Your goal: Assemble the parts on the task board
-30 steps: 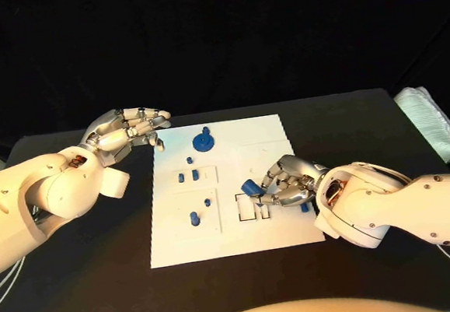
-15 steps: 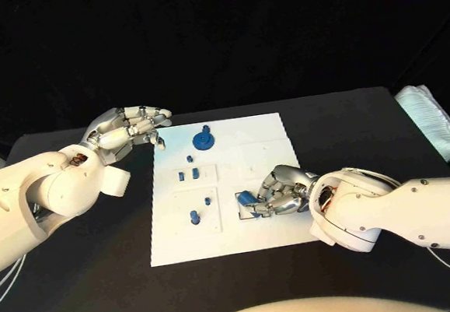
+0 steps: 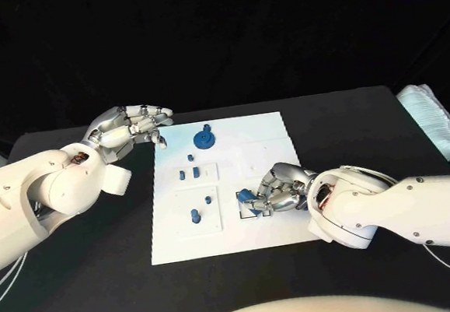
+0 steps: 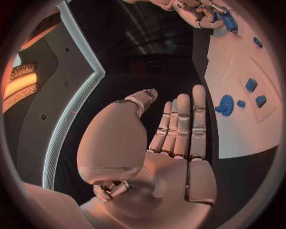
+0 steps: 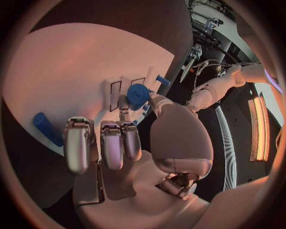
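While right robot hand (image 3: 276, 190) pinches part (image 5: 137, 95)

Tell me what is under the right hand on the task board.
The right hand holds a blue part over dark-outlined rectangular slots in the white task board. What lies beneath the palm is covered.

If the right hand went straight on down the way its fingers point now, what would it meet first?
Most likely the task board itself: the right hand holds a blue part over the board's outlined rectangular slots. How near the part is to the board is unclear.
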